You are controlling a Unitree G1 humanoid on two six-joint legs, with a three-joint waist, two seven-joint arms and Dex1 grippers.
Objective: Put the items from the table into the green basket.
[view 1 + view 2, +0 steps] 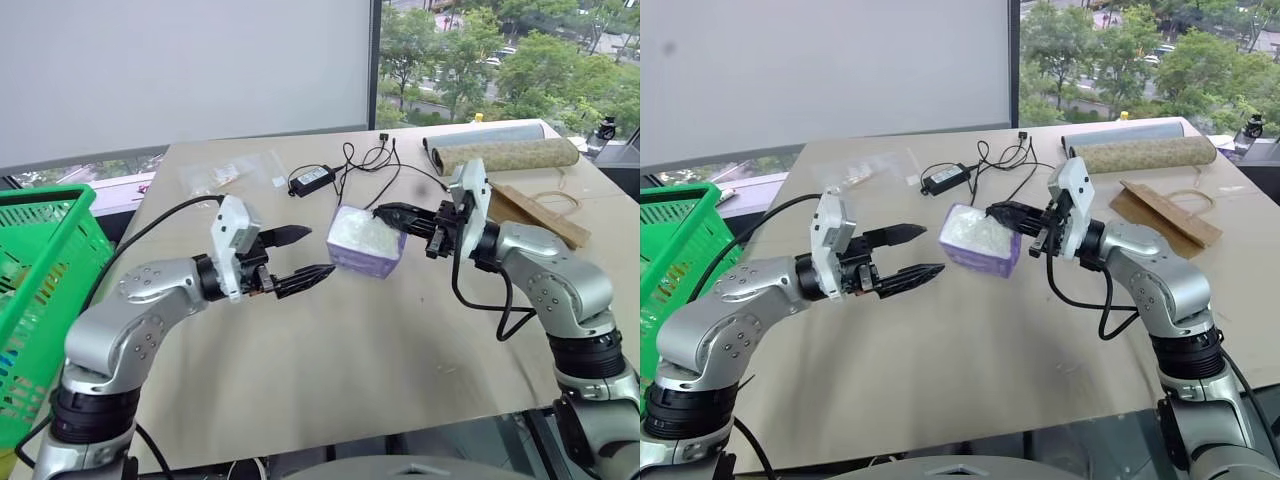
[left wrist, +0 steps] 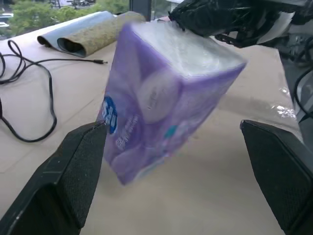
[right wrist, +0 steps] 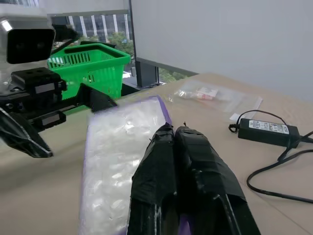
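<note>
My right gripper (image 1: pixel 392 216) is shut on the top edge of the purple tissue pack (image 1: pixel 365 243), which hangs tilted just above the beige table (image 1: pixel 350 370). In the right wrist view, the closed fingers (image 3: pixel 195 166) pinch the pack's clear top film (image 3: pixel 115 156). To the pack's left my left gripper (image 1: pixel 319 252) is open, its fingertips a short way off and pointing at the pack. The left wrist view has the pack (image 2: pixel 161 98) ahead of the two spread fingers (image 2: pixel 73 171). A flat brown bag with loop handles (image 1: pixel 540 215) lies at the right. The green basket (image 1: pixel 40 300) stands off the table's left side.
Two rolled mats (image 1: pixel 500 150) lie at the table's back right. Behind the pack are a black power adapter (image 1: pixel 312 179) with loose cables (image 1: pixel 370 160) and a clear plastic bag (image 1: pixel 225 175). A window runs behind the table's far edge.
</note>
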